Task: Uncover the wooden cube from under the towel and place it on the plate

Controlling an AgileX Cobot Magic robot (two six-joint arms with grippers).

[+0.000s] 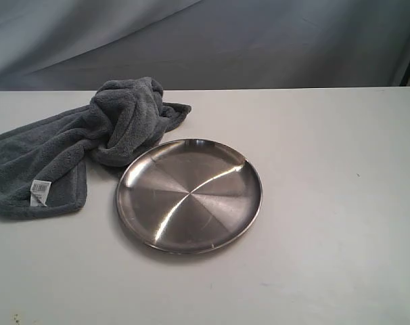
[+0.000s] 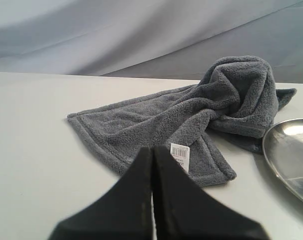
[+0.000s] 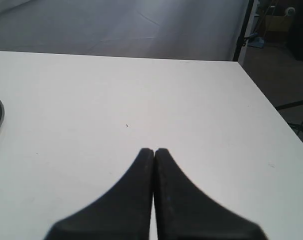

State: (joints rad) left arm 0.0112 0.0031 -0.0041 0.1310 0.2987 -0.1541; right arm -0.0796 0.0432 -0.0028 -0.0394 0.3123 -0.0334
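Lifting the towel (image 1: 63,152) is likely the step in hand. The left gripper (image 2: 152,148), its fingers pressed together on nothing, should open, pinch the bunched hump near its top and pull up and away from the plate (image 1: 189,195). The wooden cube is hidden, probably under that hump just beside the plate's rim, ahead of the left gripper and past the white tag (image 2: 180,152). The right gripper (image 3: 154,149), likewise closed and empty, sits over bare table (image 3: 191,100), well apart from the towel.
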